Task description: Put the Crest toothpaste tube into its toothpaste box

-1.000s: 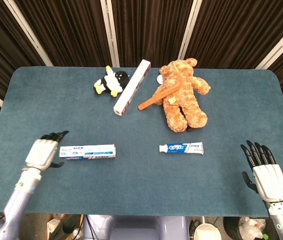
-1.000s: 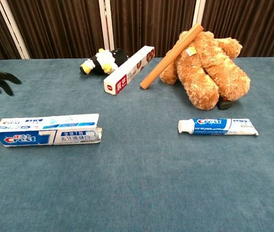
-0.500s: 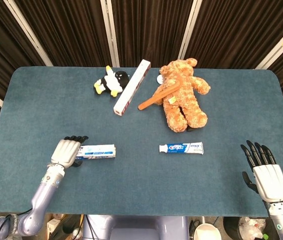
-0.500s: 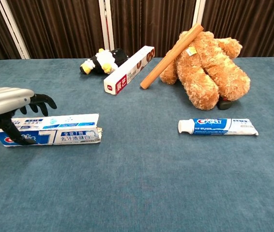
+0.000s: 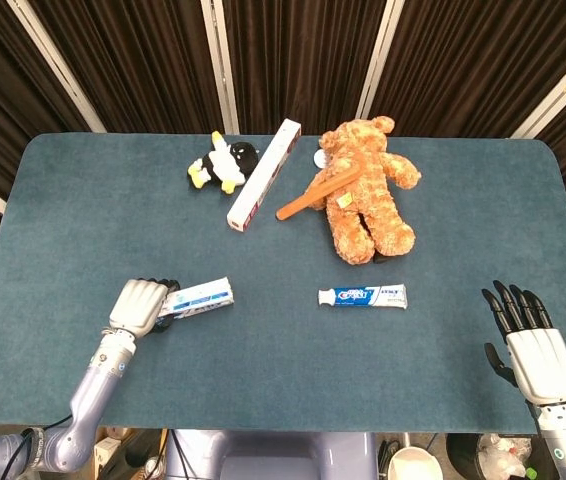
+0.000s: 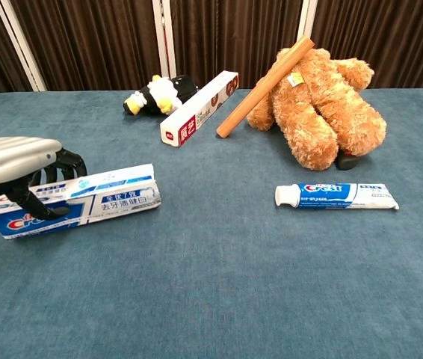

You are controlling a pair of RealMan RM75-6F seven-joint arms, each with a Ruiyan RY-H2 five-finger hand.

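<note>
My left hand (image 5: 139, 305) (image 6: 19, 170) grips the left end of the blue and white Crest box (image 5: 201, 296) (image 6: 84, 202), which is turned on the cloth with its right end farther back. The Crest toothpaste tube (image 5: 363, 296) (image 6: 337, 195) lies flat at the middle right, cap pointing left, well apart from the box. My right hand (image 5: 525, 335) rests open at the table's near right edge, fingers spread, holding nothing; the chest view does not show it.
At the back stand a brown teddy bear (image 5: 368, 190) (image 6: 323, 105) with a wooden stick (image 5: 315, 190) (image 6: 265, 87) across it, a red and white box (image 5: 263, 173) (image 6: 199, 108) and a penguin toy (image 5: 223, 163) (image 6: 156, 94). Blue cloth covers the table (image 5: 283, 390).
My left hand moved right onto the box's left end, closed around it and turned it on the cloth, so the box now lies with its right end farther back. The right hand and tube stayed put.
</note>
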